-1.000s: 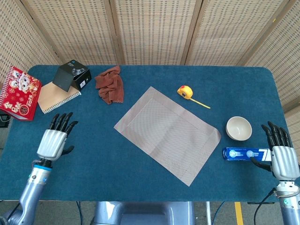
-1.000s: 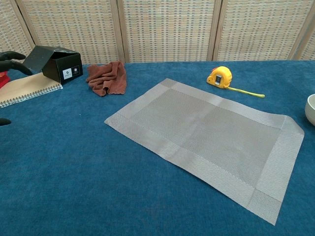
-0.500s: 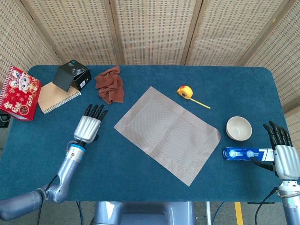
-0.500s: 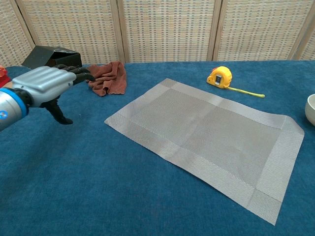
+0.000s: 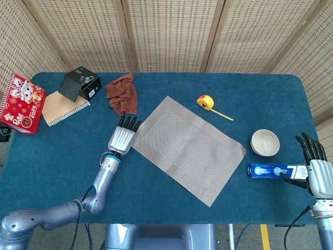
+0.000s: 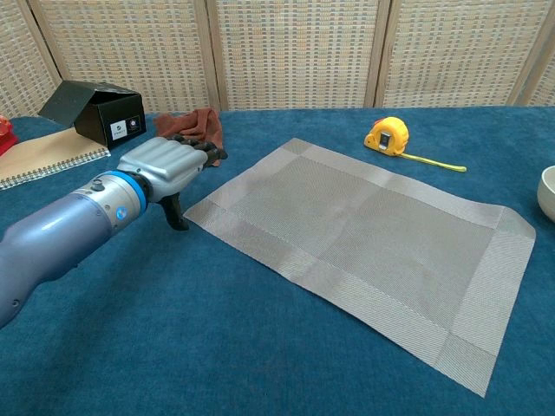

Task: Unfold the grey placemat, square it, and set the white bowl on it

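Left hand at the placemat's corner, bowl waiting off to the side

The grey placemat (image 5: 186,147) lies unfolded and askew mid-bench; the left hand (image 5: 122,138) hovers just beside its left corner, fingers extended, holding nothing. The white bowl (image 5: 265,142) sits off the mat near the bench's right edge. The right hand (image 5: 317,169), fingers spread and empty, hovers beside a blue box (image 5: 274,170) near the front right corner.
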{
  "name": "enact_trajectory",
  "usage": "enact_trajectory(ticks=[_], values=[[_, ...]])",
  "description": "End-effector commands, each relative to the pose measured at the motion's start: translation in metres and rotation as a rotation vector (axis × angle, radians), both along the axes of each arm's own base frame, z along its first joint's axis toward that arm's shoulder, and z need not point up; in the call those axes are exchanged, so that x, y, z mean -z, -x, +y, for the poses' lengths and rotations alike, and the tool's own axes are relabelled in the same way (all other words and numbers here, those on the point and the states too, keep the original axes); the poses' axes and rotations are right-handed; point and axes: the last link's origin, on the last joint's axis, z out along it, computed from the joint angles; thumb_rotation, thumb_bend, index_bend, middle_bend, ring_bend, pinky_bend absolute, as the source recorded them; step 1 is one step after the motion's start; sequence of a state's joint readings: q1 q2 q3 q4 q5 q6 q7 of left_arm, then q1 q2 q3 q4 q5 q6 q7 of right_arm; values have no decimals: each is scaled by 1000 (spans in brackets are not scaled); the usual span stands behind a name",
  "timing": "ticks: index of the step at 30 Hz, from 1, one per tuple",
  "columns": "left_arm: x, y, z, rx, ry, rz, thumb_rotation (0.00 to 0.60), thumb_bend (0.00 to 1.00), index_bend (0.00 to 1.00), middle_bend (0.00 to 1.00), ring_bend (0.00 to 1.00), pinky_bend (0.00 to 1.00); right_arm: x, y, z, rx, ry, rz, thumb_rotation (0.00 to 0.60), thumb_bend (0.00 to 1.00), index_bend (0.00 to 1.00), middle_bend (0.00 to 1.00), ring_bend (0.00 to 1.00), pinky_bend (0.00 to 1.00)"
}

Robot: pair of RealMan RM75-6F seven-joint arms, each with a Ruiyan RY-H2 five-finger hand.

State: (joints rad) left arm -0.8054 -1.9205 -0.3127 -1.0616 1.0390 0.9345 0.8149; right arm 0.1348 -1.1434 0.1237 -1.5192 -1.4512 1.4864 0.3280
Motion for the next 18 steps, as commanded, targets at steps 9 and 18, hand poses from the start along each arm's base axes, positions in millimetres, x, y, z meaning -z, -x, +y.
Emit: enact_trajectory(ticks=[9,18], values=[[19,-17,5,25,-1,62,600,174,38,0,0,0,-6,0,-1,-4,14,-38,600,84,94,0,0,0],[25,-17,4,45,-15,86,600,427,98,0,0,0,-7,-1,-1,-6,13,-52,600,84,97,0,0,0]])
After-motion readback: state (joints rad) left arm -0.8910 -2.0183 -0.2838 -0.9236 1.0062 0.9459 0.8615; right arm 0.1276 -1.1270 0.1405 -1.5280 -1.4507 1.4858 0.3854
